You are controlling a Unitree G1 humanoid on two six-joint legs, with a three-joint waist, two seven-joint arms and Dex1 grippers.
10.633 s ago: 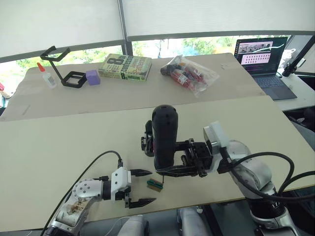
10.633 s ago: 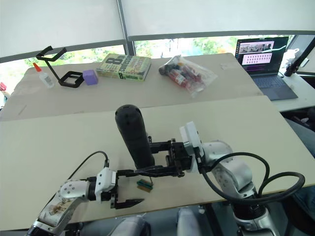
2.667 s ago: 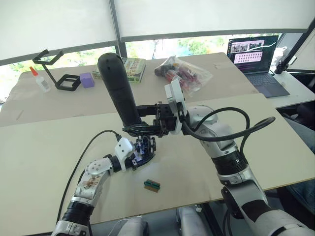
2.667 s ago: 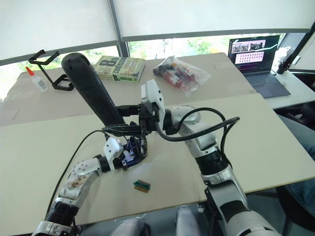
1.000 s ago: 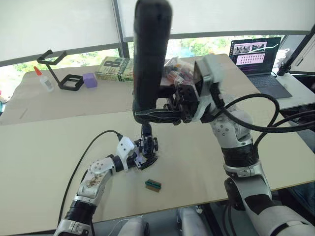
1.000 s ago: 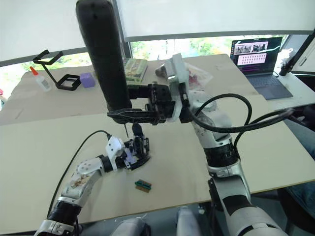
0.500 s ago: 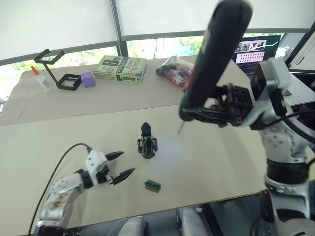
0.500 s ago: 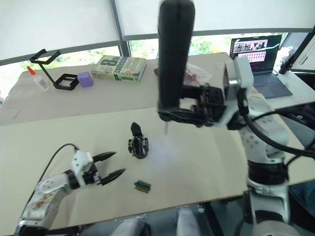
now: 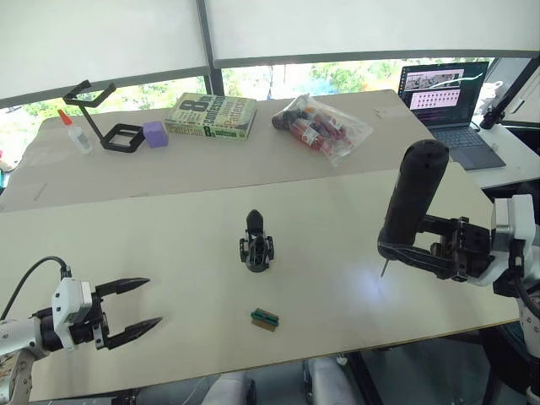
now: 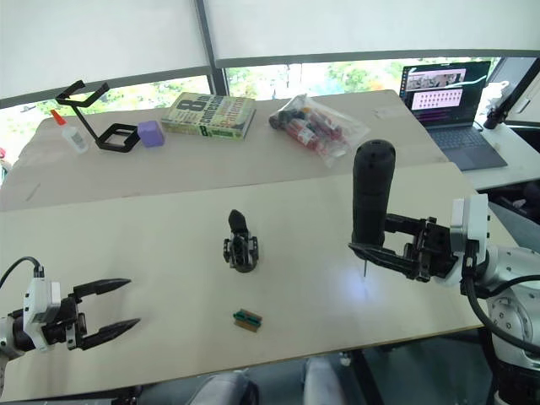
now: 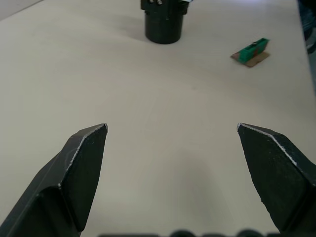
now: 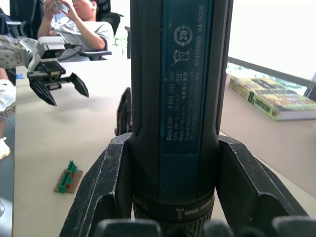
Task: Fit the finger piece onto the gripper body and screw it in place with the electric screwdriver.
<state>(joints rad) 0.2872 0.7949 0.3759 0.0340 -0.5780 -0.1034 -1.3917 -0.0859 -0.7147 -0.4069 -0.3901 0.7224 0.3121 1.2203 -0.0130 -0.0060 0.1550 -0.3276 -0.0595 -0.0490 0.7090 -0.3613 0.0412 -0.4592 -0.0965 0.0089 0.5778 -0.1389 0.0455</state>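
Note:
The gripper body point(image 9: 256, 250) stands upright on the near table, mid-front, with one pointed black finger rising from its top. I cannot tell the finger piece apart from it. My right gripper point(image 9: 396, 251) is shut on the electric screwdriver point(image 9: 411, 198), well to the right of the body. The tool is upright with its thin bit well above the tabletop. In the right wrist view both fingers point(image 12: 106, 182) clamp its barrel point(image 12: 173, 89). My left gripper point(image 9: 152, 301) hovers open and empty at the front left, far from the body point(image 11: 164, 24).
A small green-and-red block point(image 9: 264, 317) lies in front of the body near the table's front edge. On the far table are a book point(image 9: 213, 116), a bag of items point(image 9: 321, 125), a wire stand point(image 9: 105, 114), a purple block point(image 9: 154, 133), a glue bottle point(image 9: 78, 131) and a laptop point(image 9: 447, 101). A seated person point(image 12: 74, 24) appears in the right wrist view.
My left gripper has let go of the gripper body and drawn back to the front left. The right gripper has carried the screwdriver off the body, down and to the right.

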